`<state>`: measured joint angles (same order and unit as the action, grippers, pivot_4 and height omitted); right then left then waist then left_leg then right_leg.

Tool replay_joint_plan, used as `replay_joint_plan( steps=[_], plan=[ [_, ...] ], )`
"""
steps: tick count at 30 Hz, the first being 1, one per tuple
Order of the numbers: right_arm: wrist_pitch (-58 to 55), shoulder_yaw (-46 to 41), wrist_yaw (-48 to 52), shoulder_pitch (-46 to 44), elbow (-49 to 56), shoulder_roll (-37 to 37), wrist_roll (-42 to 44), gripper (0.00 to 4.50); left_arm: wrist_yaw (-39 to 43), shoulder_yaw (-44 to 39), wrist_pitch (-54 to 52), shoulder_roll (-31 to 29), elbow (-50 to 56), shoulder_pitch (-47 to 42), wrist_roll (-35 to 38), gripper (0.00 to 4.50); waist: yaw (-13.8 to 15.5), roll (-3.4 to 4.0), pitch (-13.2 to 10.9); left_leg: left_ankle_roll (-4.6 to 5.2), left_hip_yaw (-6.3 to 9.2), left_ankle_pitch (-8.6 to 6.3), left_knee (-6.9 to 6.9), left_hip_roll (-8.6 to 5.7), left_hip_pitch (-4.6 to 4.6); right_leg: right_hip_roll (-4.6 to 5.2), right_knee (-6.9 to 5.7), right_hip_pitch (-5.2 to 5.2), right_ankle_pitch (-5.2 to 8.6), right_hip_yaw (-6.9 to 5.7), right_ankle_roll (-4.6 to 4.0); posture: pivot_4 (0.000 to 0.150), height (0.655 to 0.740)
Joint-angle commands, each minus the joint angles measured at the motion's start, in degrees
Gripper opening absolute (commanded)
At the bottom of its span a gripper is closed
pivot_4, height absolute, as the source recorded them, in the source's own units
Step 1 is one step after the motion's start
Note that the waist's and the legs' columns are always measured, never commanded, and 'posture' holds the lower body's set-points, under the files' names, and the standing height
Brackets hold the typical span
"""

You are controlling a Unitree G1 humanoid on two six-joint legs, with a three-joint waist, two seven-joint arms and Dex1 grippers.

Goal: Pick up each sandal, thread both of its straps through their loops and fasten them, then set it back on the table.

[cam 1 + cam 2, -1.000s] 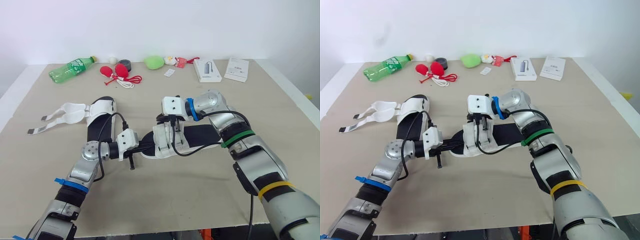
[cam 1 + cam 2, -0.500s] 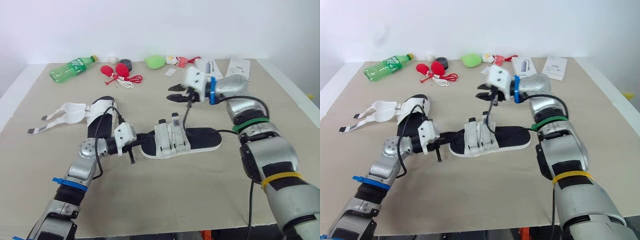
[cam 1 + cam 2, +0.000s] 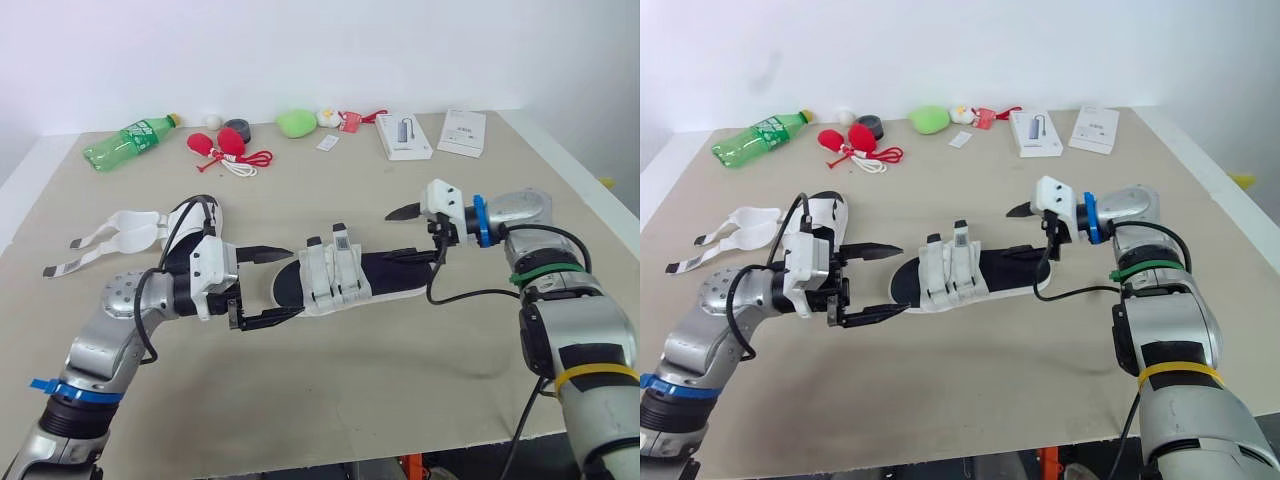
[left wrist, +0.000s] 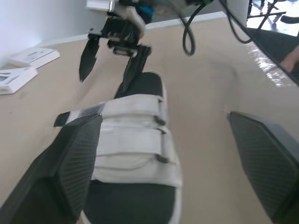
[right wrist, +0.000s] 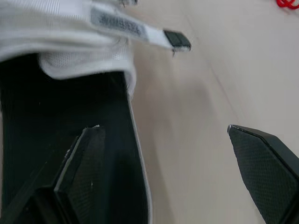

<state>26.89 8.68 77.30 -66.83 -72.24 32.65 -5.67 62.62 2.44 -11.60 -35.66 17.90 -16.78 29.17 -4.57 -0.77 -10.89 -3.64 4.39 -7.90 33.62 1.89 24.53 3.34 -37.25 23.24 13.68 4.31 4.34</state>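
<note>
Left gripper [image 3: 294, 282]: wide open — just left of the black sandal with white straps [image 3: 345, 281]
Right gripper [image 3: 389, 235]: wide open — at its right end

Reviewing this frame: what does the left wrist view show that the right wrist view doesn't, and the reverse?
Left wrist view, not the right wrist view: the right tool, open at the sandal's far end, and white boxes beyond it. Right wrist view, not the left wrist view: a bit of red cord. Both: the sandal, white straps across its black sole, one strap end black-tipped, lying on the tan table.
</note>
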Motion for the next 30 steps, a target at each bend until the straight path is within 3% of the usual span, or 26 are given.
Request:
replay_joint_plan(
  steps=[1, 6, 22, 30],
  plan=[
    [3.3, 0.4, -7.2, -0.3, -0.2, -2.3, -2.4, 4.50, -1.3, -1.1, -1.0, -0.8, 4.2, 0.8, 0.7, 4.48, 0.0, 0.00, 0.0, 0.00, 0.00, 0.00, 0.00, 0.00, 0.00, 0.00, 0.00, 0.00, -0.01, 0.00, 0.00, 0.150, 0.7400],
    [4.5, 0.1, -7.4, 0.1, -0.6, -5.7, -2.7, 4.50, -2.7, -1.2, -1.3, -0.7, 5.1, 1.4, 0.1, 4.48, 0.0, -0.01, 0.0, -0.03, 0.01, 0.04, 0.02, 0.00, -0.02, 0.00, 0.00, -0.05, -0.05, 0.01, 0.02, 0.150, 0.7400],
    [6.7, -3.4, 11.7, 2.3, 3.4, -9.6, 5.0, 4.50, -4.6, -0.9, -0.3, -1.3, 6.5, 3.8, -1.6, 4.48, 0.0, 0.00, 0.0, -0.03, 0.01, 0.04, 0.02, 0.01, -0.06, -0.03, -0.01, -0.07, -0.06, 0.01, 0.00, 0.150, 0.7400],
    [6.3, -3.2, 9.8, 2.2, 4.0, -10.9, 5.6, 4.50, -5.1, -0.3, -0.4, -1.2, 6.9, 4.1, -2.2, 4.48, 0.0, 0.00, 0.0, -0.04, 0.01, 0.04, 0.02, 0.01, -0.06, -0.03, -0.03, -0.06, -0.05, 0.01, 0.01, 0.150, 0.7400]
  ],
)
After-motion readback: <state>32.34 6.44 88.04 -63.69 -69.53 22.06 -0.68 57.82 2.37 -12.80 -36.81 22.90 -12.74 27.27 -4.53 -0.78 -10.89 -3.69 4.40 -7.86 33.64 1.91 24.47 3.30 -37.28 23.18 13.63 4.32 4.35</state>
